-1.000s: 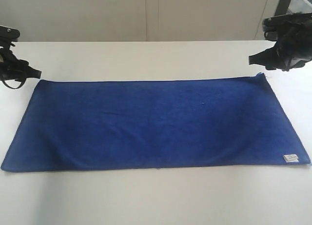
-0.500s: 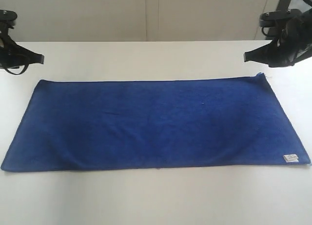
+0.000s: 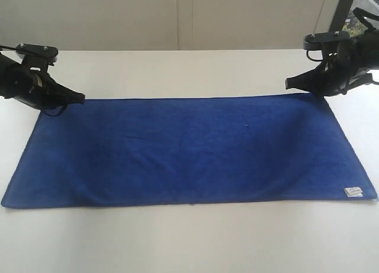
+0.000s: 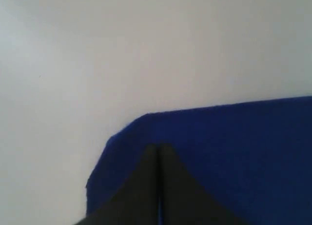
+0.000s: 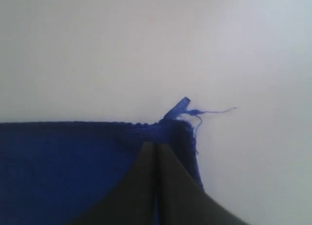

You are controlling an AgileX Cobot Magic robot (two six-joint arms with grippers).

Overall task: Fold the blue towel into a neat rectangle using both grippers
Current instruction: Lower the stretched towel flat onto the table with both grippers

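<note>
Soft matt cloth for the blue towel (image 3: 189,148); smooth matt table (image 3: 177,243).

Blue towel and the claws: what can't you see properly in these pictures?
- Left wrist view: the shut left gripper covers the corner of the blue towel, so whether cloth is pinched is hidden.
- Right wrist view: same for the right gripper.
- Exterior view: the white tag is too small to read.
- Exterior view: the left arm and right arm are cut off by the side edges.

Bright, even, diffuse light; white matte worktop (image 3: 189,243) nearly shadowless, slightly overexposed. Both wrist views are soft-focused, blurriest nearest the lens.
</note>
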